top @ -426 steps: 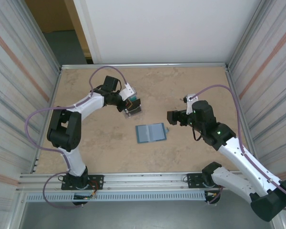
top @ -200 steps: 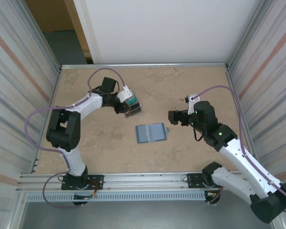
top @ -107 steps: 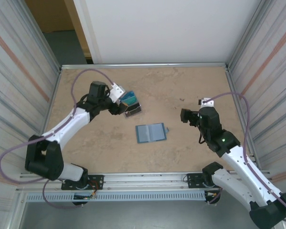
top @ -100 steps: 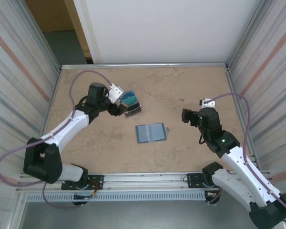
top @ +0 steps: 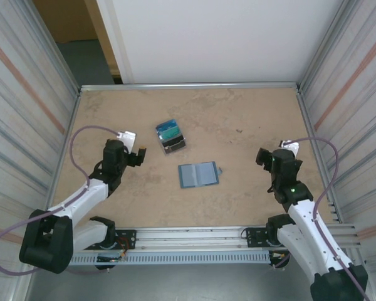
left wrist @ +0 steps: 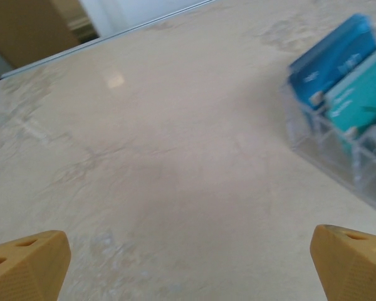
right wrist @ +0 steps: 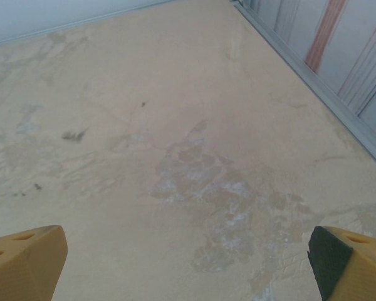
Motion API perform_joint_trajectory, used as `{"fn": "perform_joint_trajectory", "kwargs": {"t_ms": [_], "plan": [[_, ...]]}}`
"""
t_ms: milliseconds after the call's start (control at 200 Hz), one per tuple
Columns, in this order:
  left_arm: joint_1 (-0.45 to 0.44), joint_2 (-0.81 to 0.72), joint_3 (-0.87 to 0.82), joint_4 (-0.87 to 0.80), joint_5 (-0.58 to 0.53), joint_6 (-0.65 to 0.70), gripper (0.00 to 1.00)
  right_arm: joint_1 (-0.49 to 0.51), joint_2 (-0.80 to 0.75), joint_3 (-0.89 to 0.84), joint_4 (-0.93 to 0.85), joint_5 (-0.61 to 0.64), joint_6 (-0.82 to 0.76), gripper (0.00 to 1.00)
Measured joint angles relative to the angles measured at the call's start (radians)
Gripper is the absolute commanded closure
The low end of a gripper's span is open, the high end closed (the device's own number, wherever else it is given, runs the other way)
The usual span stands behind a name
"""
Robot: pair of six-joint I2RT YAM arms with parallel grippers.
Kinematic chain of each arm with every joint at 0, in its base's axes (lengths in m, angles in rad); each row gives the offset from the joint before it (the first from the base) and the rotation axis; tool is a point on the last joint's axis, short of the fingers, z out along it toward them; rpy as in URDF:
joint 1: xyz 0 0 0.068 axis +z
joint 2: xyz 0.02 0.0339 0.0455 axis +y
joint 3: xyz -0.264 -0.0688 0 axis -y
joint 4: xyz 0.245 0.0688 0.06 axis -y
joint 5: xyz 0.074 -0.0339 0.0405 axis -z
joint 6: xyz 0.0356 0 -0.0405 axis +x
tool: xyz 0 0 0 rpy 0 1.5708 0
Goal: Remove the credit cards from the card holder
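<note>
So the counter (top: 238,113) is a beige, marbled stone-look top, pretty blotchy all over. Corrugated metal walls box it in: the left wall (top: 6,125) and the right wall (top: 363,138) each have a faded orange-red stripe running diagonally across them. Along the top of the frame there's a plain white panel (top: 219,37). In the upper left corner there's a gap showing a brown surface (top: 62,19) and some grey floor (top: 88,59). An aluminium rail (top: 194,233) runs along the bottom edge. From the left wrist view there's a soft glare spot (left wrist: 115,80) on the counter, upper left. The right wrist view shows a pale scuffed patch (right wrist: 219,200) mid-frame.
</note>
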Motion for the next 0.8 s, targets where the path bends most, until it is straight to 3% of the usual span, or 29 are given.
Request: {"fn": "perform_joint_trajectory", "kwargs": {"t_ms": [431, 797], "plan": [[0.117, 0.158, -0.119, 0.351, -0.006, -0.006, 0.01, -0.106, 0.124, -0.095, 0.284, -0.09, -0.099, 0.01], [0.176, 0.383, -0.117, 0.594, 0.123, -0.015, 0.01, -0.145, 0.306, -0.114, 0.563, -0.148, -0.169, 0.01]]}}
